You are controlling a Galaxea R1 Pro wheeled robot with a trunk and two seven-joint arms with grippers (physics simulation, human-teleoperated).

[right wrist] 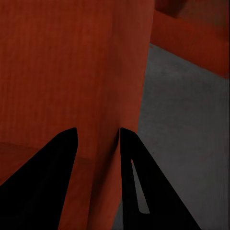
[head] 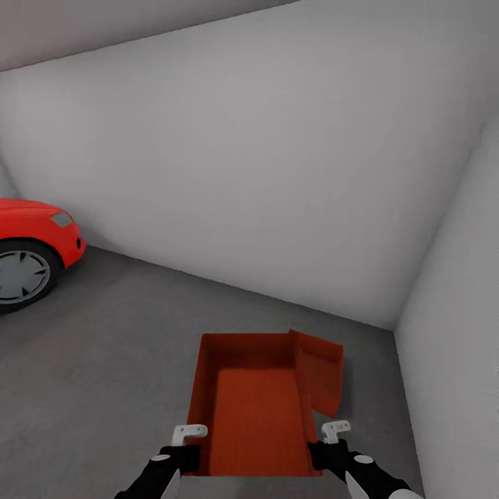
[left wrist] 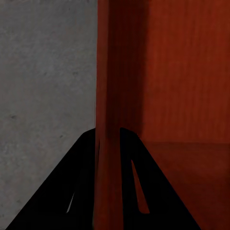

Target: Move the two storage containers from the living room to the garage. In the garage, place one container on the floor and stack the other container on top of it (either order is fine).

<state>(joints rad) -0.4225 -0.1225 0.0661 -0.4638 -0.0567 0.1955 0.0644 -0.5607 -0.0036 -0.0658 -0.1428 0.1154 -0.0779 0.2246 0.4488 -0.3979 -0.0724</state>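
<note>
Head view: both grippers, left gripper (head: pixel 186 443) and right gripper (head: pixel 331 441), pinch the carried container (head: pixel 256 416)'s side walls; misjudged lowering could clip the second container (head: pixel 322 374) just beyond the right gripper.

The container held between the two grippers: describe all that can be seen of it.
The held container is an orange-red, rectangular, open-topped bin with low straight walls and a finely ribbed bottom, plastic by its look, and empty. It is carried level above the grey concrete floor, long axis pointing away from the robot. The left gripper pinches its left wall and the right gripper its right wall, each wall running between the fingers in the wrist views. The second container lies beyond its far right corner; contact cannot be told.
</note>
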